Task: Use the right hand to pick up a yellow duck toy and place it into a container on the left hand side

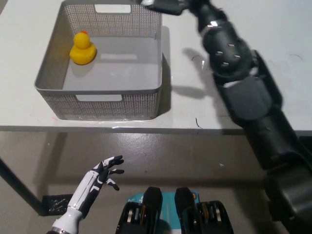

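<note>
The yellow duck toy (82,49) sits upright inside the grey mesh basket (105,103), near its left wall. My black right hand (163,5) is at the top edge of the picture, just right of the basket's far right corner, empty with its fingers spread. Its arm runs down the right side over the table. My white left hand (105,173) rests below the table's front edge at lower left, fingers apart and holding nothing.
The basket stands at the left of a white table (234,97), whose front edge crosses the picture. Grey floor (170,161) lies below that edge.
</note>
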Robot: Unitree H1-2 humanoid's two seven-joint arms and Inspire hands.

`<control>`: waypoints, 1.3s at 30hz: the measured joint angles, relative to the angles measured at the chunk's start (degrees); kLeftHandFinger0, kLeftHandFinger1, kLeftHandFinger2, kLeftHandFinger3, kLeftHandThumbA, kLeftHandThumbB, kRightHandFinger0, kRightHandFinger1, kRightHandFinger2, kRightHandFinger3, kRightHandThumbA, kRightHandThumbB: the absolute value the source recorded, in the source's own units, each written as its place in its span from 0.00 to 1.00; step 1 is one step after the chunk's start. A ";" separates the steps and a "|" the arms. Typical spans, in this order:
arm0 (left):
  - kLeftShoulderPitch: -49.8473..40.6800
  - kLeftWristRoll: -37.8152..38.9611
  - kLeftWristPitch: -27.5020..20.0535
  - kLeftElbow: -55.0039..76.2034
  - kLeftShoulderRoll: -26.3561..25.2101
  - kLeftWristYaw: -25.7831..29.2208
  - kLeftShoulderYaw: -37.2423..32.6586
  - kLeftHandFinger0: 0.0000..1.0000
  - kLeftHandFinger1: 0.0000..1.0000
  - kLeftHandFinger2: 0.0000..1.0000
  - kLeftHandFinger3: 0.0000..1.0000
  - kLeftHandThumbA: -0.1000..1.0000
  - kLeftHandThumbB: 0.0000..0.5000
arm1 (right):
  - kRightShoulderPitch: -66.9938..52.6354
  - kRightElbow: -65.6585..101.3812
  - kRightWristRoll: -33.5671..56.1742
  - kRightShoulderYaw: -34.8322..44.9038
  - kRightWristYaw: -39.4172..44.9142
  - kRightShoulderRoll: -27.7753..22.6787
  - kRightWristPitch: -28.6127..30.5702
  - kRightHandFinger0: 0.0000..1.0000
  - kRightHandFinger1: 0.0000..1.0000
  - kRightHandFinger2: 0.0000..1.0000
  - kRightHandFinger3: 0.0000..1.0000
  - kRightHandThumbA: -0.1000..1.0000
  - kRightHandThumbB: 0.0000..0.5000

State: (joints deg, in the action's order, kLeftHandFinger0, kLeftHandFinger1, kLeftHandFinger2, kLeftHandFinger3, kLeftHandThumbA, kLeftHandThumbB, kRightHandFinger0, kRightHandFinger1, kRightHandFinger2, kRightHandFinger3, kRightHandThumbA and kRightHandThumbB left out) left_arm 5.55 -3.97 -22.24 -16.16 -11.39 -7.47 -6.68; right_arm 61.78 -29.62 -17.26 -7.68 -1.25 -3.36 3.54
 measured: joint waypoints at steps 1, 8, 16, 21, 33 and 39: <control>0.00 0.00 0.01 0.00 0.00 0.00 0.00 0.47 0.73 0.83 0.86 1.00 1.00 | -0.55 0.83 0.11 0.25 0.05 -0.38 -0.19 1.00 1.00 1.00 1.00 0.96 0.82; 0.00 0.00 0.10 -0.08 0.00 0.00 0.01 0.46 0.72 0.84 0.88 1.00 1.00 | -8.24 12.32 2.42 4.41 0.49 -5.84 -3.23 1.00 1.00 1.00 1.00 1.00 0.64; 0.03 0.02 0.11 -0.29 0.03 0.00 0.02 0.66 0.87 0.94 1.00 1.00 1.00 | -20.61 25.18 6.50 7.55 0.52 -10.50 -5.68 1.00 1.00 1.00 1.00 0.96 0.80; 0.11 0.10 0.11 -0.50 0.07 0.00 0.05 0.92 1.00 1.00 1.00 1.00 1.00 | -31.95 35.13 9.99 7.50 0.54 -10.67 -6.66 1.00 1.00 1.00 1.00 1.00 0.61; 3.93 2.84 -0.40 -1.05 0.02 0.00 3.01 1.00 1.00 1.00 1.00 1.00 1.00 | -59.54 49.56 20.25 0.88 4.42 -6.58 -3.76 1.00 1.00 1.00 1.00 1.00 0.50; 6.06 4.85 -0.62 -0.41 0.03 0.00 5.62 1.00 1.00 1.00 1.00 1.00 1.00 | -62.16 37.09 26.36 -1.34 8.80 -0.98 -0.57 1.00 1.00 1.00 1.00 1.00 0.40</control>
State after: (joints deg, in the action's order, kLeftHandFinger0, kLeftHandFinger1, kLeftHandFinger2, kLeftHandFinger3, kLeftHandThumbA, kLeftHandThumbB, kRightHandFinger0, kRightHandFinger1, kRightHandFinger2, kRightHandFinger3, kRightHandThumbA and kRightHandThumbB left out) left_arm 11.61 0.88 -22.86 -16.57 -11.36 -7.46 -1.05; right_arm -0.38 7.48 9.10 -9.02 7.56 -4.34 2.98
